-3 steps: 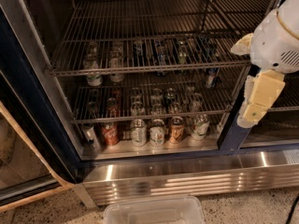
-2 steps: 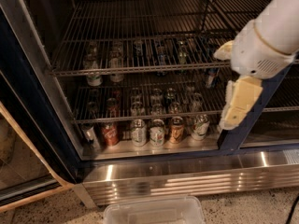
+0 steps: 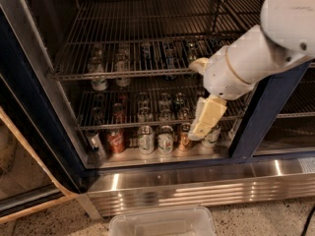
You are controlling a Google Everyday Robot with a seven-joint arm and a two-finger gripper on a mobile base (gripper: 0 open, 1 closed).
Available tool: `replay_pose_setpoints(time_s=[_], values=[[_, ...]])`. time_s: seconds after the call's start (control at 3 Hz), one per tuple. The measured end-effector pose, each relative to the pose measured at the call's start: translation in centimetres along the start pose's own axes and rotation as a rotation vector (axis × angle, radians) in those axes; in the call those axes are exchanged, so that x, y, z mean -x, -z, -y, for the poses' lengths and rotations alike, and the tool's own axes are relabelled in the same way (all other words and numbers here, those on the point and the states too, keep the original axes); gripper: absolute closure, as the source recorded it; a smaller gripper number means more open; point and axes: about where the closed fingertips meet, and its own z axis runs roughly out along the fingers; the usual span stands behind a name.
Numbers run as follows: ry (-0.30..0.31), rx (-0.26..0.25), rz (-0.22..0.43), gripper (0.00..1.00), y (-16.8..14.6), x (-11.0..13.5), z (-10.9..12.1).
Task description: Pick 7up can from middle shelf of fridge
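The fridge (image 3: pixel 29 107) stands open, with a dark blue frame and wire racks. The middle shelf (image 3: pixel 74 75) carries several cans in a row. At its left front stand two pale whitish cans with silver tops. The 7up can (image 3: pixel 99 81) appears to be the left one, with its twin (image 3: pixel 123 77) beside it; I cannot read the labels. My gripper (image 3: pixel 205 118) hangs cream-coloured from the white arm (image 3: pixel 256 53). It is in front of the right part of the lower rack, well to the right of the pale cans and at about their height, and touches no can.
Darker cans (image 3: pixel 170 58) stand further right on the middle shelf. The cream floor under the lower rack (image 3: pixel 98 127) holds red (image 3: pixel 116 140) and green-white cans (image 3: pixel 146 139). A blue door post (image 3: pixel 261 117) is at the right. The steel kick plate (image 3: pixel 197 186) and a clear plastic bin (image 3: pixel 162 222) lie below.
The arm and gripper have swung left and closer to the shelves; they now cover the right ends of the middle and lower racks. The cans have not moved.
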Motion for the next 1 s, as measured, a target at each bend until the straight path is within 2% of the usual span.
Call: replay_pose_setpoints(time_s=[0.33,0.67,1.0], values=[[0.004,-0.051,0.018,0.0,0.0,0.7,1.3],[0.004,-0.051,0.018,0.0,0.0,0.7,1.3],[-0.001,-0.054,0.065,0.0,-1.7,1.4,0.3]])
